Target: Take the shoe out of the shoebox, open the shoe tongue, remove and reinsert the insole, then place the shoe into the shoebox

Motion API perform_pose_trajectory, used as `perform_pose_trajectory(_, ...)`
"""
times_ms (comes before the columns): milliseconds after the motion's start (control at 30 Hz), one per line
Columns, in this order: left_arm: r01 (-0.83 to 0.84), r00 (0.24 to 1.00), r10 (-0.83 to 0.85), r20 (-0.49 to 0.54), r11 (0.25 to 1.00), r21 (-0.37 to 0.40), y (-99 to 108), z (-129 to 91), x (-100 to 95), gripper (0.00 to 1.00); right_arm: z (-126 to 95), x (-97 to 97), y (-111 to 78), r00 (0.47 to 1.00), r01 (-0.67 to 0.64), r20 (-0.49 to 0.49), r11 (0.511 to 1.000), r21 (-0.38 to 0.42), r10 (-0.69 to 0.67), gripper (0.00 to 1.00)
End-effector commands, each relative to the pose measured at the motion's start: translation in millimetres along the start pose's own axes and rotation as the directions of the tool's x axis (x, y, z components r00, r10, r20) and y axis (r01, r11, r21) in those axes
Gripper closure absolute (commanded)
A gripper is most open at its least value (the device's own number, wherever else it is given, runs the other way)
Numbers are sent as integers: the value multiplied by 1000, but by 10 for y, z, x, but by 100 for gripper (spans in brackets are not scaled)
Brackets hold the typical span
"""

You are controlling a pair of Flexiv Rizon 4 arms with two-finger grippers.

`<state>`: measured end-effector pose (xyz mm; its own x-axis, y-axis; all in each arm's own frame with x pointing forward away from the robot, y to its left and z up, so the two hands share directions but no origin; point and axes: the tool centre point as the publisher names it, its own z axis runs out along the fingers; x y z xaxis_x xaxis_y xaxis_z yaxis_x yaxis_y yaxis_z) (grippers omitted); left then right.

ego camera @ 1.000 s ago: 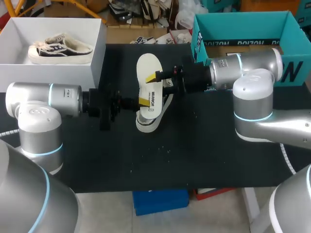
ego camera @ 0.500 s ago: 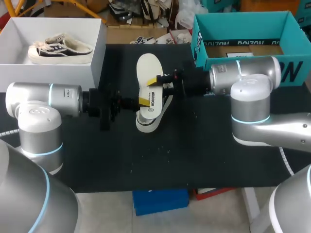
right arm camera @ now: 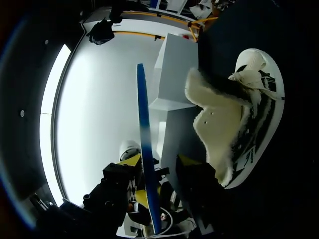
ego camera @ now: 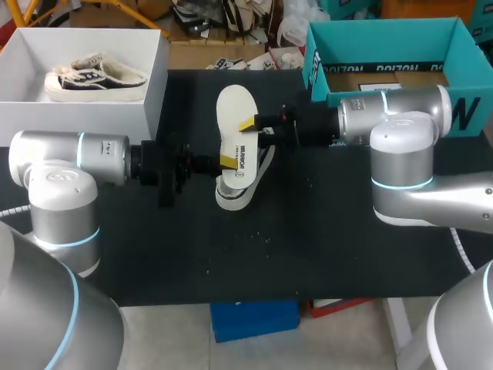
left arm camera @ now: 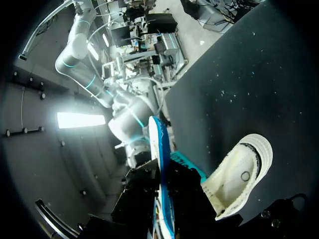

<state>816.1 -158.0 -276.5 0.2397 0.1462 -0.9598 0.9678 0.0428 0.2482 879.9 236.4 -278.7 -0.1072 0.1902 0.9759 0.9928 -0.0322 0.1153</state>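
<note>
The near half of the table (ego camera: 308, 247) lies open. The insole (ego camera: 233, 108), left arm (ego camera: 100, 158) and right arm (ego camera: 370, 116) block the gap between the white shoebox (ego camera: 156, 92) and the teal box (ego camera: 316, 69).

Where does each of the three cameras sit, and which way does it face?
Head: above and behind, looking down on the table; both arms show, left gripper and right gripper at the insole.
Left wrist: on the left arm, looking along its fingers at the edge-on insole and the shoe.
Right wrist: opposite side; yellow fingertips flank the insole, white shoebox beyond.
Both wrists share insole, shoe.
</note>
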Motion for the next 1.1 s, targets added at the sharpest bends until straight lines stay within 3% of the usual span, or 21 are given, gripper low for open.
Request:
perform_pose_trajectory(33, -3, 1000, 3, -3, 1000, -7, -12, 12, -2, 100, -30, 8, -12, 1000, 1, 1, 1000, -5, -1, 60)
perform_pose_trajectory(100, -3, 1000, 3, -3, 1000, -7, -12, 12, -2, 100, -38, 10, -14, 1000, 2, 1, 1000, -6, -2, 66)
perform_pose_trajectory(200, -3, 1000, 3, -3, 1000, -7, -12, 12, -2, 100, -40, 11, -16, 1000, 5, 3, 1000, -5, -5, 100)
perform_pose_trajectory(667, -3, 1000, 3, -3, 1000, -7, -12, 12, -2, 100, 11, -12, -43, 1000, 9, 6, 1000, 14, -9, 100)
perform_pose_trajectory(700, 4, 998, -6, -66, 1000, -28, -4, -8, -11, 100, 11, -12, -43, 1000, 9, 6, 1000, 14, -9, 100)
perform_pose_trajectory(733, -7, 993, 2, -117, 999, -42, -2, -44, -31, 0, 11, -12, -43, 1000, 9, 6, 1000, 14, -9, 100)
perform_pose_trajectory(833, 6, 944, -34, -327, 996, -86, -39, -238, -113, 0, 11, -12, -43, 1000, 9, 6, 1000, 14, -9, 100)
perform_pose_trajectory(933, 32, 883, -81, -462, 993, -113, -85, -465, -202, 0, 11, -12, -43, 1000, 9, 6, 1000, 14, -9, 100)
perform_pose_trajectory(1067, 68, 803, -150, -578, 985, -162, -140, -631, -380, 0, 11, -12, -43, 1000, 9, 6, 1000, 14, -9, 100)
perform_pose_trajectory(1100, 66, 799, -138, -585, 987, -144, -163, -633, -437, 0, 11, -12, -43, 1000, 9, 6, 1000, 14, -9, 100)
